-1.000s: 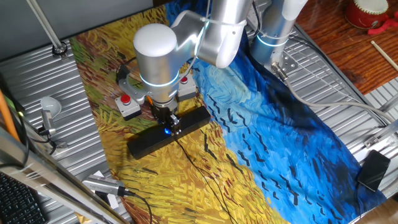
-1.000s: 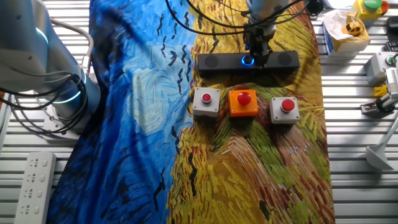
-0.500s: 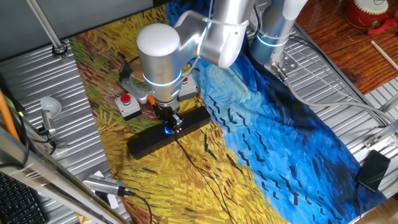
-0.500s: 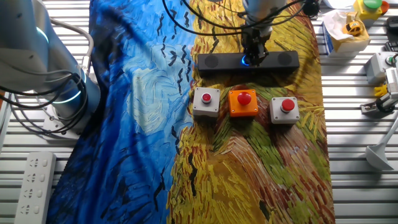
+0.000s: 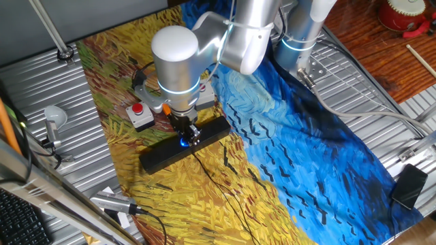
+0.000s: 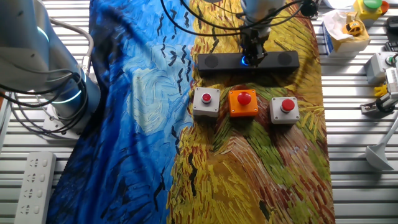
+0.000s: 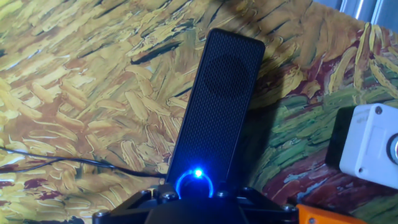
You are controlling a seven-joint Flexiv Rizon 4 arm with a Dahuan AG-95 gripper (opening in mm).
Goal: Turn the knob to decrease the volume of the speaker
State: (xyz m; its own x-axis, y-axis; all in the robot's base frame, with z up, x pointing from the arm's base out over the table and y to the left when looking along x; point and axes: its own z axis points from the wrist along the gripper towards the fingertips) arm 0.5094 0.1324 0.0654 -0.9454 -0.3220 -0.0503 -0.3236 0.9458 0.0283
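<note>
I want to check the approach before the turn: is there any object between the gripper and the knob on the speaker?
Nothing visible stands between them. The gripper is directly at the knob, at the middle of the speaker. The button boxes, such as the orange one, sit beside the bar, apart from it. Whether the fingers already grip the knob cannot be told.

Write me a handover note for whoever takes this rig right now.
Pincer: down on the knob at the middle of the speaker; whether it is clamped cannot be told from these views.
Speaker: lies flat on the yellow part of the cloth, beyond the row of three button boxes. Knob ring glows blue.
Done: pincer is at the knob.
Left: confirm the grip, turn the knob to lower the volume, release, back away. No view shows the volume level.
</note>
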